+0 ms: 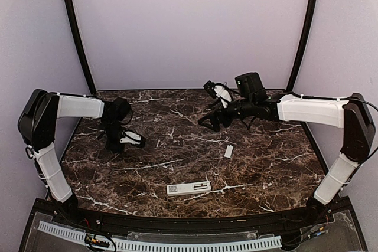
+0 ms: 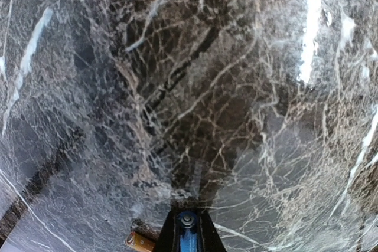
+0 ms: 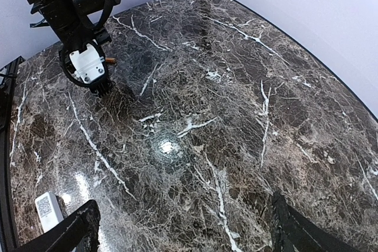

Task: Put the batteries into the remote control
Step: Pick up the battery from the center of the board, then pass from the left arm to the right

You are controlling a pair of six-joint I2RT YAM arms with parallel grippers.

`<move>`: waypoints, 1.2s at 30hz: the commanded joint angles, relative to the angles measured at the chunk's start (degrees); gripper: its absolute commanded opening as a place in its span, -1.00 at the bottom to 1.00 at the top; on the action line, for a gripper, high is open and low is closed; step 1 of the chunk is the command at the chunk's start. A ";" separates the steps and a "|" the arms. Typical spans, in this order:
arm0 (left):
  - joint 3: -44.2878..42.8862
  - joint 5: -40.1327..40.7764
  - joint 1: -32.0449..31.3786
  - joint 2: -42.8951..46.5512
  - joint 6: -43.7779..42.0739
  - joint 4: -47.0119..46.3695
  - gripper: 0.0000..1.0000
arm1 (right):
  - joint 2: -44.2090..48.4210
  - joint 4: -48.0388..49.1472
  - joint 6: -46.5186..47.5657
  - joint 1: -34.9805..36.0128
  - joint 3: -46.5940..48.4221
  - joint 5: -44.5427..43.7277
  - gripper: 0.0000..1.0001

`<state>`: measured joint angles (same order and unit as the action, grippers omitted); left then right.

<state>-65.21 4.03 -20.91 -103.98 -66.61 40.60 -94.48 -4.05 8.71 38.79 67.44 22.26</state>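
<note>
L gripper [image 2: 188,221] is pointing down at the marble table [image 1: 277,163]. Its jaws are clamping on the blue battery [image 2: 188,237], w/ the battery's metal end showing at the fingertips. The orange battery [image 2: 138,241] is lying on the marble just beside the L gripper's finger, outside the jaws; can't tell if it's touching.

R gripper [image 3: 186,234] is hovering over the rear-right part of the table. Its jaws are standing wide apart, w/ only marble showing between its fingers [image 3: 80,231].

The remote control [image 1: 189,189] is lying flat near the front edge, approx. mid-table. Its back is facing up, w/ the QR label at its left end and the recess toward the right. It's sitting well apart from both grippers. A small pale cover piece [image 1: 228,151] is lying between the remote control and the R gripper.
</note>
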 commanded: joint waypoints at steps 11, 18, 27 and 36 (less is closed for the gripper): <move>-8.24 -21.79 -3.10 5.08 27.66 -7.32 -1.00 | 5.51 5.41 -7.38 -3.88 -1.95 4.51 0.94; -8.22 -36.20 -5.90 15.16 50.42 -26.39 -1.00 | 6.94 9.60 -12.76 -4.27 -2.03 11.43 0.69; -4.14 -39.07 -11.76 23.83 71.48 -47.74 -1.00 | 9.49 17.06 -12.87 3.13 -2.53 15.22 0.33; -0.19 -39.98 -16.74 29.77 74.21 -51.74 -1.00 | 7.26 20.36 -16.07 9.29 0.27 12.35 0.09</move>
<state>-67.48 -34.04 -36.10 -77.43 4.86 -7.64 -85.97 12.53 -5.10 47.03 65.58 35.14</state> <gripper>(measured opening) 0.065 0.566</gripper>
